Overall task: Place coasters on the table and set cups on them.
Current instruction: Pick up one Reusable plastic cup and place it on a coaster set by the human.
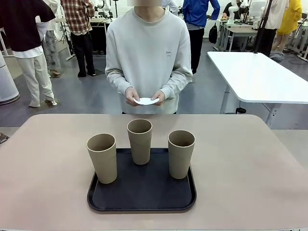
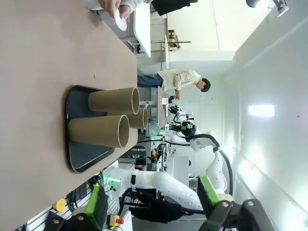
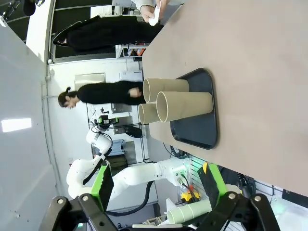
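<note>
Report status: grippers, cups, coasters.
Left gripper, right gripper open, empty. Three cups on tray. Coasters in person's hands, none on table. Nothing blocking.

3 tan paper cups (image 1: 140, 142) stand upright, empty and apart on a black tray (image 1: 144, 204) at the near middle of the beige table (image 1: 48, 159). White coasters (image 1: 146, 101) are held in the person's hands (image 1: 132, 96) beyond its far edge.
</note>
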Controlling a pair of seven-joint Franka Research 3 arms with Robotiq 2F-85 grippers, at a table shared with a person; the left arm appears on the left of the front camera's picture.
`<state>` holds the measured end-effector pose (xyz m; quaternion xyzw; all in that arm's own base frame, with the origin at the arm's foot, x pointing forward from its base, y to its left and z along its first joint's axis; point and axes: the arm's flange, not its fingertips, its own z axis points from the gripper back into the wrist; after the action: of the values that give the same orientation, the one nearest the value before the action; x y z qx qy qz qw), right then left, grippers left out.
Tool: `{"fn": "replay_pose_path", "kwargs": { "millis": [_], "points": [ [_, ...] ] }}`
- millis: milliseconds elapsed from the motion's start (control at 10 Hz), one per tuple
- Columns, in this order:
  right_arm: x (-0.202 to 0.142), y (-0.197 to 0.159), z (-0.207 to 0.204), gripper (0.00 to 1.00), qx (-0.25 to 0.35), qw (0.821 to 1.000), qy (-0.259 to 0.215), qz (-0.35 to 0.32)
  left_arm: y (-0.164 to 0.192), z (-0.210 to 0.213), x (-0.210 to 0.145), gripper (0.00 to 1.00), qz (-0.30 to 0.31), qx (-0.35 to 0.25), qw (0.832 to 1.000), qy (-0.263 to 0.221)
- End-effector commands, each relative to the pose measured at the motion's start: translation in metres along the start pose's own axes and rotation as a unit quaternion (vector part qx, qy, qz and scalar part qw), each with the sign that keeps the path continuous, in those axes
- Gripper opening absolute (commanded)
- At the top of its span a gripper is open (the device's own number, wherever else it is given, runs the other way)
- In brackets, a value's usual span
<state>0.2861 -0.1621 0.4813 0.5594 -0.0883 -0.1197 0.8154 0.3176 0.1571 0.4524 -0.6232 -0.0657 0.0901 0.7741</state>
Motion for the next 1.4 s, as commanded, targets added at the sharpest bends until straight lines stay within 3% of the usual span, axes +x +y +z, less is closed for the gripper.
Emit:
{"fn": "replay_pose_path", "kwargs": {
  "millis": [0, 1300],
  "points": [
    [0.0024, 0.0013, -0.0008, 1.00, 0.010, 1.000, -0.001, 0.006, -0.0010, 0.0011, 0.0004, 1.00, -0.006, -0.007, 1.000, -0.002],
    [0.0024, 0.0013, -0.0008, 1.00, 0.010, 1.000, -0.001, 0.006, -0.0010, 0.0011, 0.0004, 1.00, -0.006, -0.007, 1.000, -0.002]
  ]
}}
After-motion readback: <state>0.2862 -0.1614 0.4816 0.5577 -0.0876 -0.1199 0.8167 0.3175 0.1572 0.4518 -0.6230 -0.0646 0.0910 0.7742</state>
